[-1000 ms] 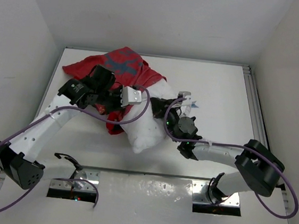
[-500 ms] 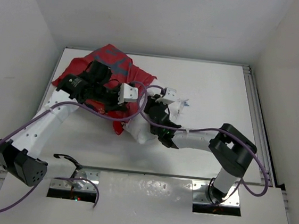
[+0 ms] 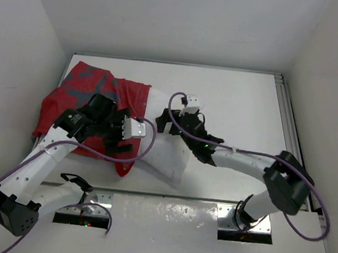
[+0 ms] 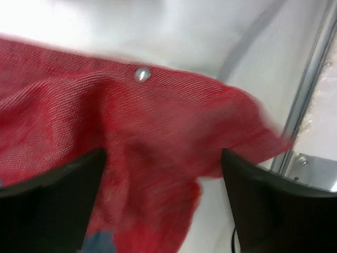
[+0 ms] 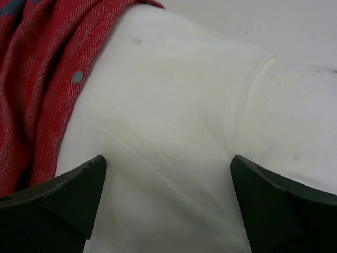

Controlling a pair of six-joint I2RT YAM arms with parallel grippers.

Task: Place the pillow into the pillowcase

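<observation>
The red pillowcase (image 3: 94, 94) lies spread at the table's left and covers most of the white pillow (image 3: 169, 157), whose bare end sticks out toward the near middle. My left gripper (image 3: 118, 136) hovers over the case's near right hem. In the left wrist view it (image 4: 163, 155) stands open, with red fabric (image 4: 131, 132) lying beneath and between the fingers, not pinched. My right gripper (image 3: 164, 123) is at the pillow's far right edge. In the right wrist view it (image 5: 167, 161) is wide open over the bare pillow (image 5: 174, 105), and the pillowcase rim (image 5: 47, 89) lies to its left.
White walls enclose the table on three sides. A metal rail (image 3: 287, 127) runs along the right edge and another shows in the left wrist view (image 4: 310, 89). Bare white tabletop (image 3: 244, 98) stretches to the right of the pillow. The arm bases' plates (image 3: 82, 205) sit at the near edge.
Both grippers were shut and now stand open, having let go of the cloth. The pillowcase and pillow have dropped and spread lower and further left. The left arm has drawn back toward the near edge.
</observation>
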